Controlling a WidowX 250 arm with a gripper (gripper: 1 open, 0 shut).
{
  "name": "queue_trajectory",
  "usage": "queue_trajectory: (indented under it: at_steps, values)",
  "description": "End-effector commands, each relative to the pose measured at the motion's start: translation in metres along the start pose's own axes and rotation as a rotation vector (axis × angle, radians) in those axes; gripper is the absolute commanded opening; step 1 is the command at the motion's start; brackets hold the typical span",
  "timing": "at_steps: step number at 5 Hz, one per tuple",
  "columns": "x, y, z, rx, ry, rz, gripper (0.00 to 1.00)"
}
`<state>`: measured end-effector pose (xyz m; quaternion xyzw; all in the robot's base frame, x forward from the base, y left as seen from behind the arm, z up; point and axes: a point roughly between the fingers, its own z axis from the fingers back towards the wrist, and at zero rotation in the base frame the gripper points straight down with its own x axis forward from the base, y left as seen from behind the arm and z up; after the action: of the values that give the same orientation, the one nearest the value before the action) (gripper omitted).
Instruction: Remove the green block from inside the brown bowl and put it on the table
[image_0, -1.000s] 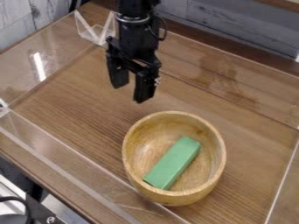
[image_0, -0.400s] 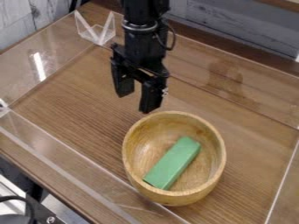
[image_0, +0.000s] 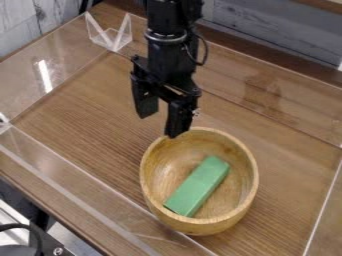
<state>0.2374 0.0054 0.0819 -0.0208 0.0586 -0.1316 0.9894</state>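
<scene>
The green block (image_0: 198, 186) lies flat inside the brown bowl (image_0: 151, 195), aslant, its far end toward the bowl's right side and its near end close to the near wall. Pale bare bowl floor shows on the block's left, while its right long edge has a narrower strip of floor before the wall rises.

The bowl's thick rim stands all the way round the block, unbroken. Outside it, the worktop (image_0: 80, 120) runs open to the left, with plank lines crossing it, and more bare wood lies to the right and beyond on the right. A clear low wall (image_0: 54, 163) borders the worktop along the left.

The black pincer (image_0: 163, 109) hangs over the bowl's far rim, its two fingers spread wide, open, with nothing between them; the block is apart from it.

Compared with the earlier frame, the arm (image_0: 162, 35) and pincer have shifted rightward and nearer the bowl, whereas bowl and block lie just as they did.
</scene>
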Motion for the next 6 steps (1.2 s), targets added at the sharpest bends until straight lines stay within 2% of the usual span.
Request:
queue_trajectory:
  at_steps: [1, 6]
  values:
    - [0.001, -0.007, 0.012, 0.016, -0.054, 0.000, 1.00]
    - [-0.004, -0.042, 0.004, 0.022, -0.072, 0.012, 1.00]
